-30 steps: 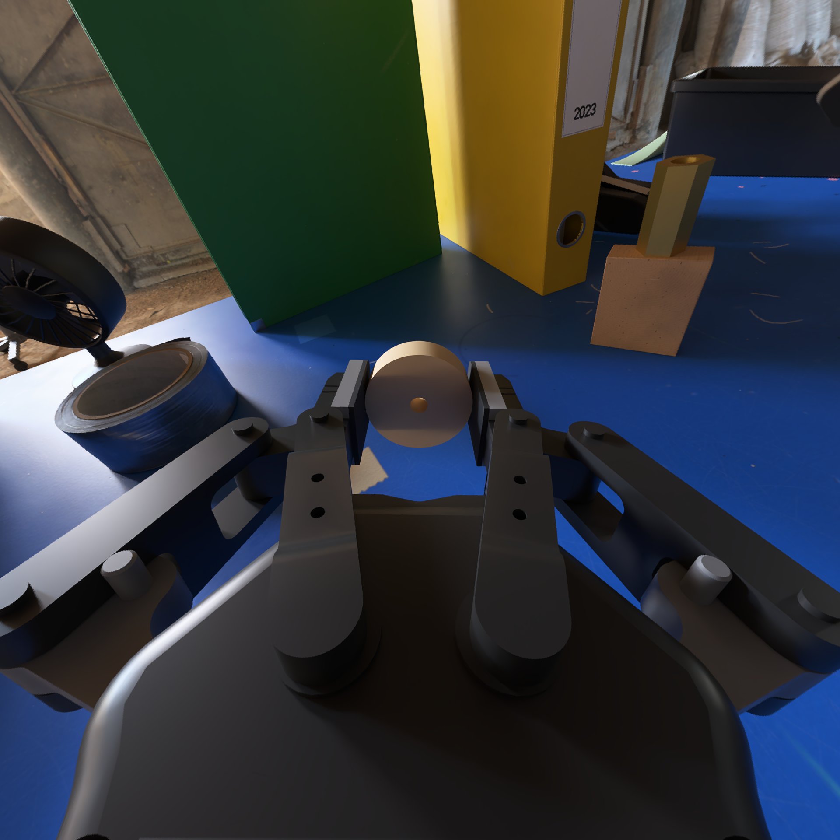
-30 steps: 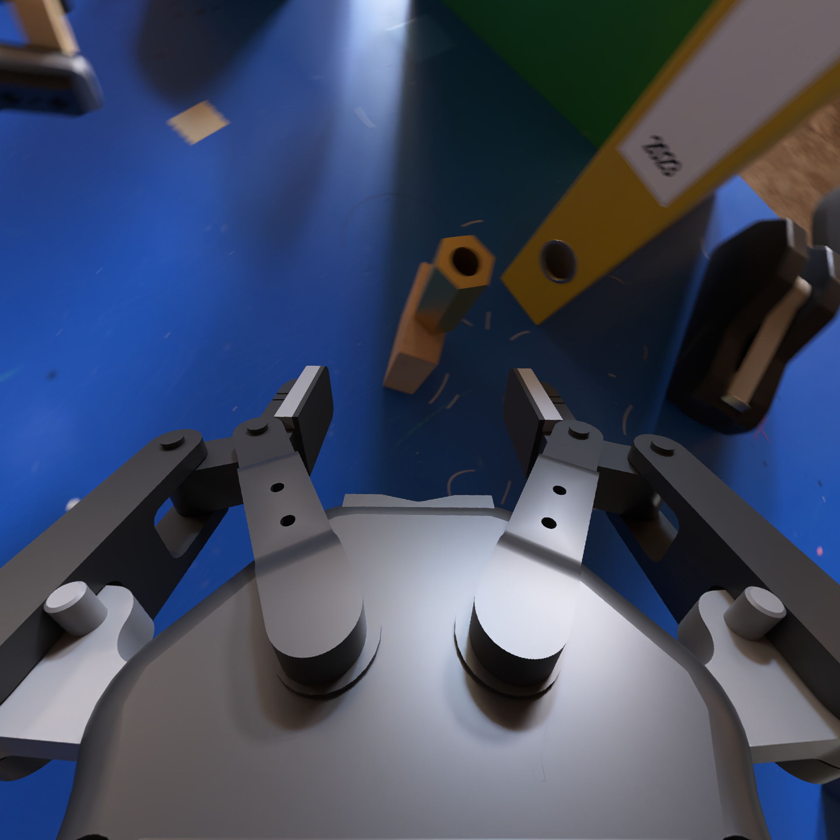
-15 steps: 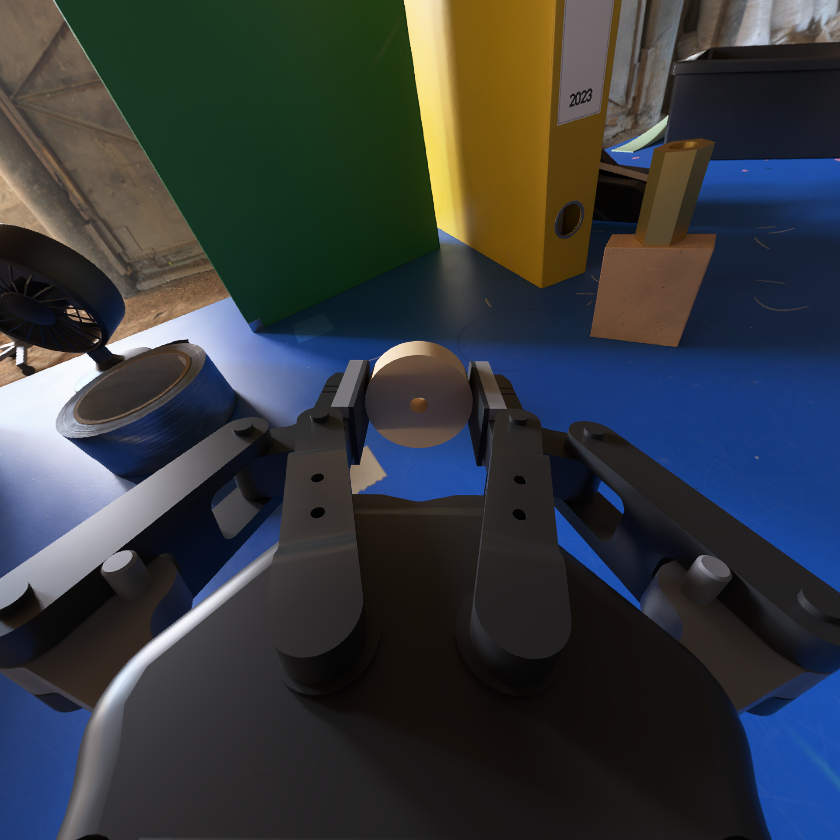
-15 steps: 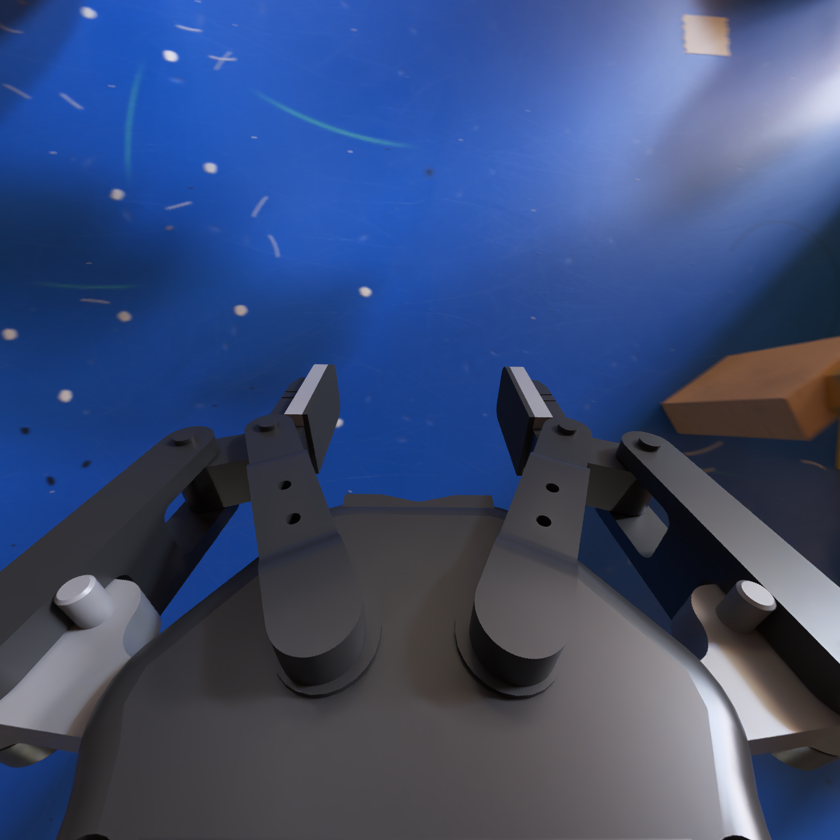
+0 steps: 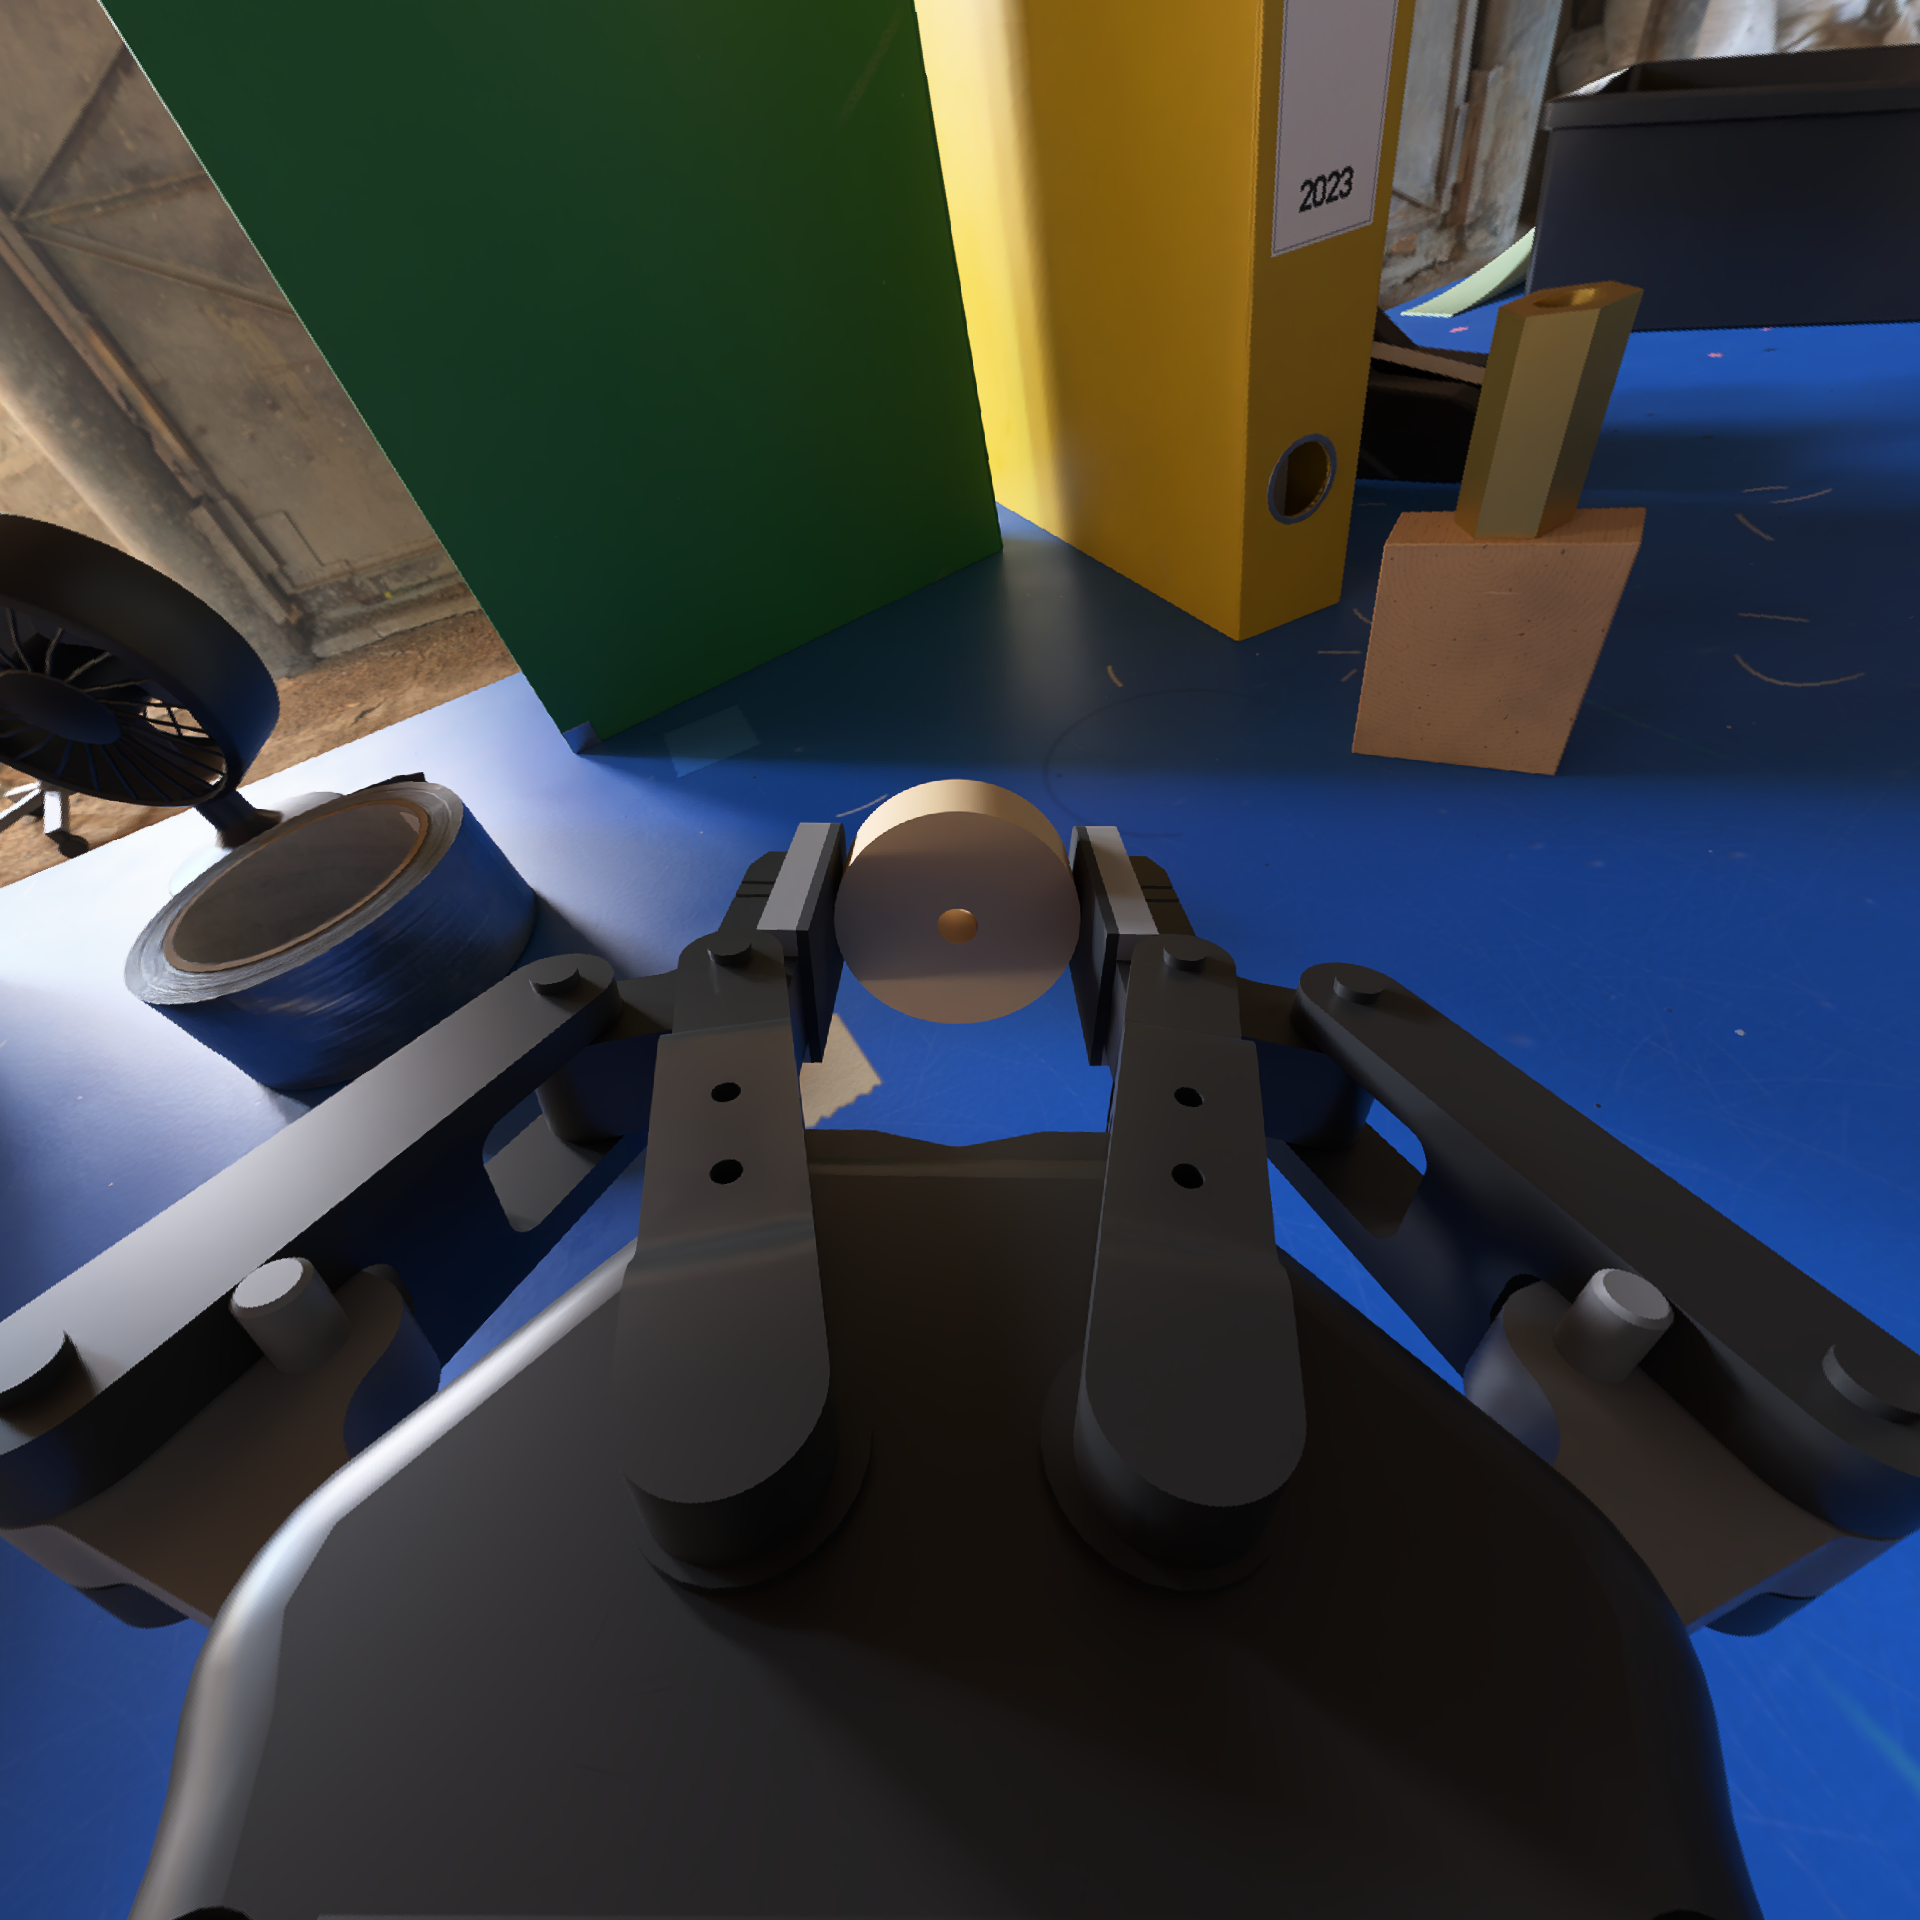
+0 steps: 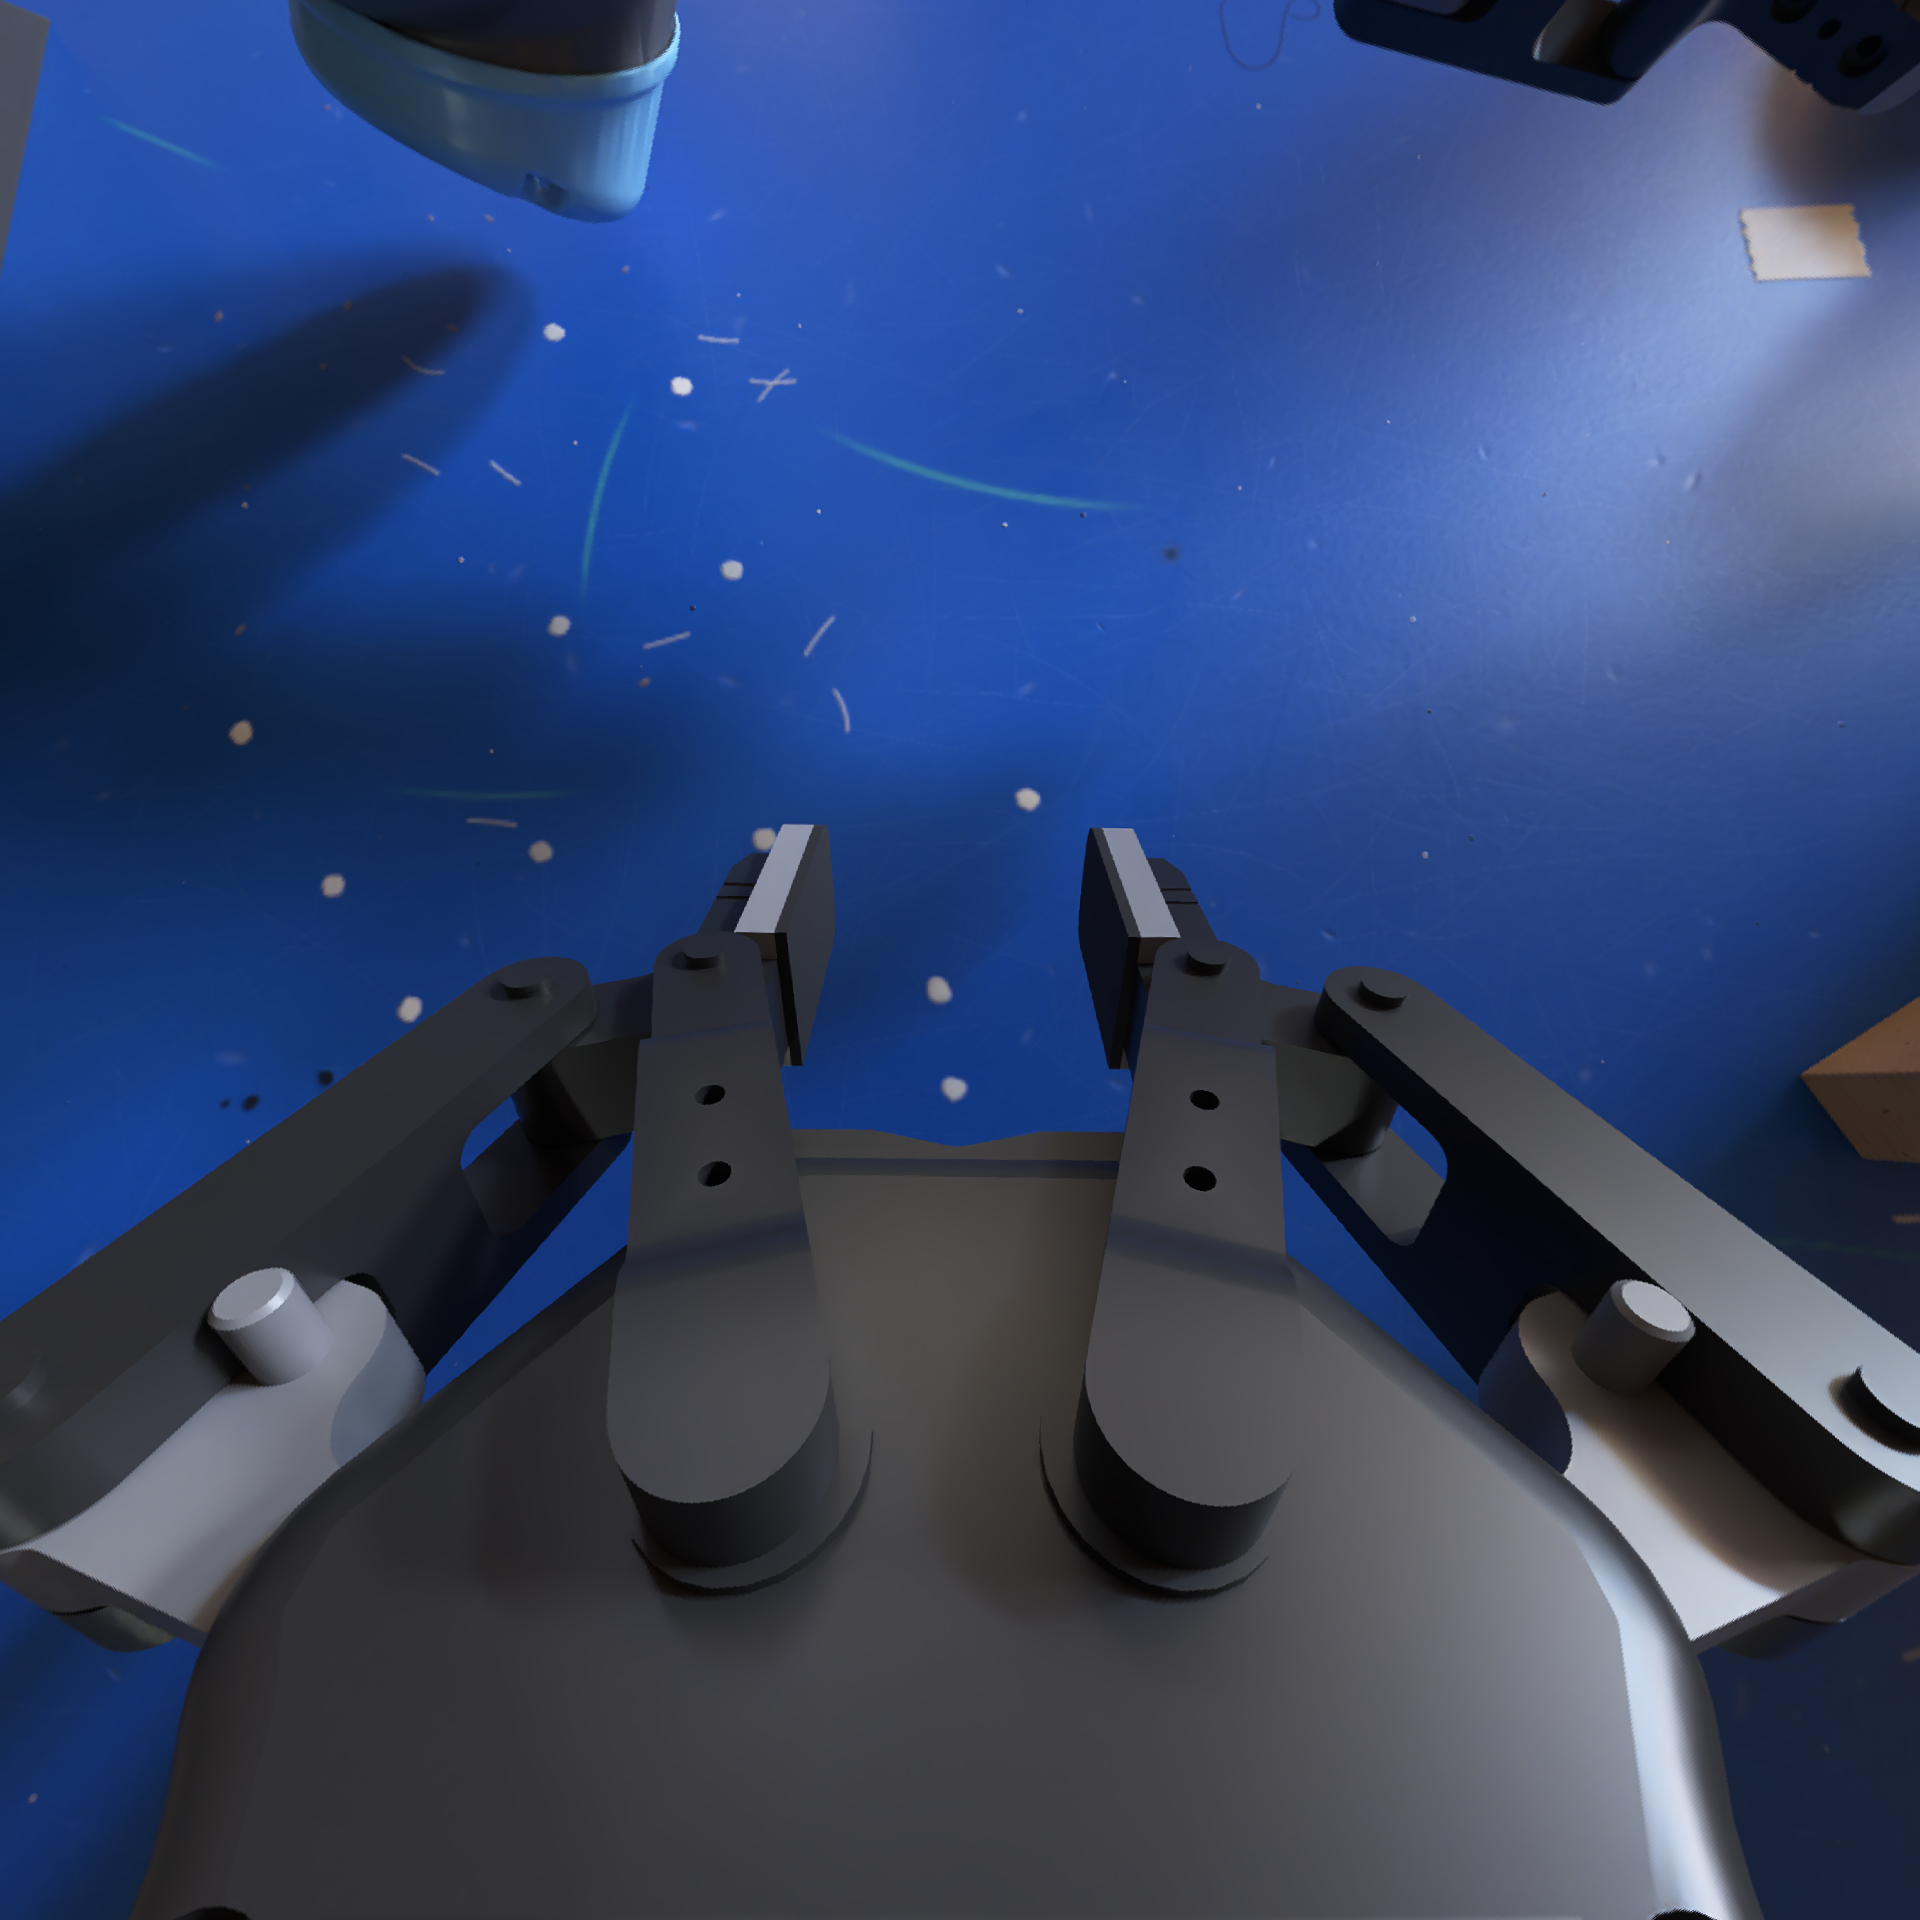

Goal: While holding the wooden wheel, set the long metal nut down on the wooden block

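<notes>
The left gripper (image 5: 956,925) is clenched on the wooden wheel (image 5: 954,902), its pads pressing the rim from both sides, holding it above the blue table (image 5: 1558,987). Beyond it to the right, the long metal nut (image 5: 1546,410) stands upright on the wooden block (image 5: 1486,634), just beside a yellow binder (image 5: 1174,312) and a green binder (image 5: 623,343). A roll of blue tape (image 5: 322,925) lies to the left. The right gripper (image 6: 956,940) hangs released and empty over the speckled table; a corner of the block (image 6: 1870,1091) shows at the right edge.
</notes>
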Controlling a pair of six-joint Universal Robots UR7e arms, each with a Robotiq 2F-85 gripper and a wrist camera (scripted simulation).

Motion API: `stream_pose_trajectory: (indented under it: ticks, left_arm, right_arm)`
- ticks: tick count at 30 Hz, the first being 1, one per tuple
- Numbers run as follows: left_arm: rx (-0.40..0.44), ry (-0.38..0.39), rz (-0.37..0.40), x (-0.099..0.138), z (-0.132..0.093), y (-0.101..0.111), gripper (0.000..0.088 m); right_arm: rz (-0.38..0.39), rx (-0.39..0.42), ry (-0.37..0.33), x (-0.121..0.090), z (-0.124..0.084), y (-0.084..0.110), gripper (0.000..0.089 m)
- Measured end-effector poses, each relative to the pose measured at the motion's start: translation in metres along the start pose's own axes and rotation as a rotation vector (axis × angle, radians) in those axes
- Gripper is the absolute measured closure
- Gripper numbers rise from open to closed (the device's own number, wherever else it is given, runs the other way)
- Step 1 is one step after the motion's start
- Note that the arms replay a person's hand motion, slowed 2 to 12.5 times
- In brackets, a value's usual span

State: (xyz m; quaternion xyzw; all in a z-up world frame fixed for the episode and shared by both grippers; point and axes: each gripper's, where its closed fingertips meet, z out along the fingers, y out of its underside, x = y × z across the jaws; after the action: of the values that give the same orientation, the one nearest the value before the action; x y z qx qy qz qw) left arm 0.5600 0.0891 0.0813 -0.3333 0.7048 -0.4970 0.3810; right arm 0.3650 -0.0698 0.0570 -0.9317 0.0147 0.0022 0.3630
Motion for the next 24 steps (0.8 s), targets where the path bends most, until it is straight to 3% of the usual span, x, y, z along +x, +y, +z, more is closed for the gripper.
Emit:
stream_pose_trajectory:
  ticks: [7, 24]
  left_arm:
    - [-0.012, 0.001, 0.017, 0.002, 0.001, 0.001, 0.0502]
    - [-0.006, -0.005, 0.031, 0.003, 0.001, 0.001, 0.0502]
  right_arm:
    - [0.004, 0.033, -0.029, -0.003, 0.007, -0.003, 0.0534]
    - [0.007, 0.009, -0.038, -0.004, 0.028, 0.001, 0.0579]
